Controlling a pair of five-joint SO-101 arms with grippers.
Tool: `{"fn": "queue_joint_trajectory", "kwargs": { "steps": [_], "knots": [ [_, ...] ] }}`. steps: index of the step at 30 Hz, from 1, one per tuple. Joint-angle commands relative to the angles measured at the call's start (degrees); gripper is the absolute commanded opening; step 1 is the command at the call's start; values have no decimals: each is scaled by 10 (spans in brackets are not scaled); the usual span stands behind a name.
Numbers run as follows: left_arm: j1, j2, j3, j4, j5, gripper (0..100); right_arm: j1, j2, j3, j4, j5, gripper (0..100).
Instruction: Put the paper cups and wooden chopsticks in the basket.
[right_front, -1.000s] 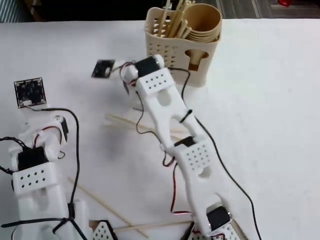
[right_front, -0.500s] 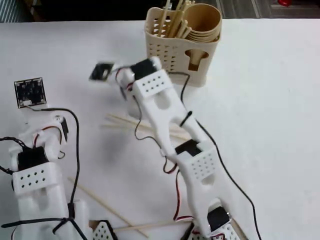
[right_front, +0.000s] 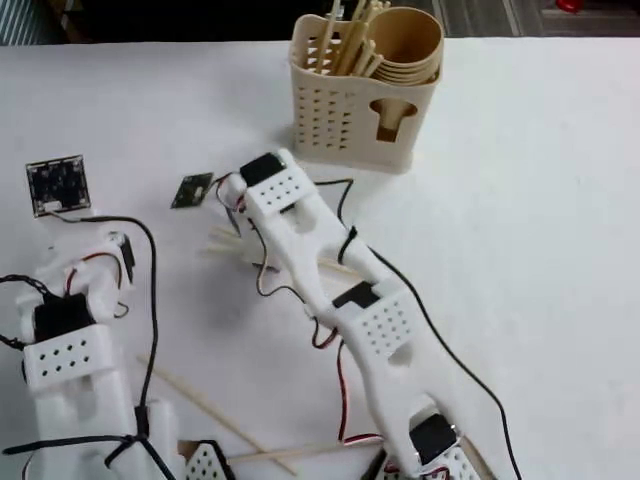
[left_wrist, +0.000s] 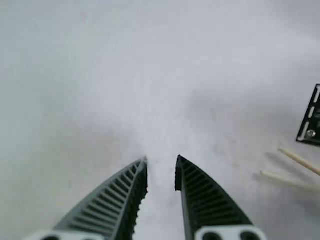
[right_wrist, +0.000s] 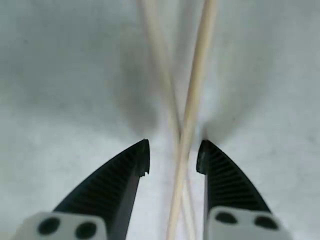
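Observation:
The cream basket (right_front: 345, 120) stands at the back of the table with stacked paper cups (right_front: 405, 45) and several wooden chopsticks (right_front: 340, 40) inside. Two crossed chopsticks (right_front: 222, 240) lie on the table under the right arm (right_front: 300, 230). In the right wrist view these chopsticks (right_wrist: 192, 100) run between the fingers of my right gripper (right_wrist: 172, 157), which is open just above them. My left gripper (left_wrist: 161, 170) is open over bare table with nothing between its fingers, and two chopstick tips (left_wrist: 295, 160) lie off to its side. The left arm (right_front: 65, 340) sits at the front left.
Two more chopsticks (right_front: 210, 410) lie near the front edge between the arm bases. Black and red cables (right_front: 150, 300) trail from both arms. A small black camera board (left_wrist: 310, 122) shows beside the chopstick tips. The table's right half is bare white surface (right_front: 540, 220).
The right arm has drawn back from the basket toward the front left and come down over the crossed chopsticks. The left arm has not moved.

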Motion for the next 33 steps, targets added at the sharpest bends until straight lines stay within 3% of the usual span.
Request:
{"fn": "queue_joint_trajectory", "kwargs": {
  "steps": [1, 6, 12, 21, 33],
  "knots": [
    [-11, -13, -4, -13, 1, 109, -3, 11, -7, -11, 5, 146],
    [-11, -13, -4, -14, 1, 109, -3, 45, -7, -22, 41, 11],
    [-11, -13, -4, -14, 1, 109, 0, 39, -8, -17, 47, 20],
    [-11, -13, -4, -14, 1, 109, 44, -92, -66, 73, 49, 19],
    [-11, -13, -4, -14, 2, 109, 92, -250, -73, 76, 45, 19]
  ]
}}
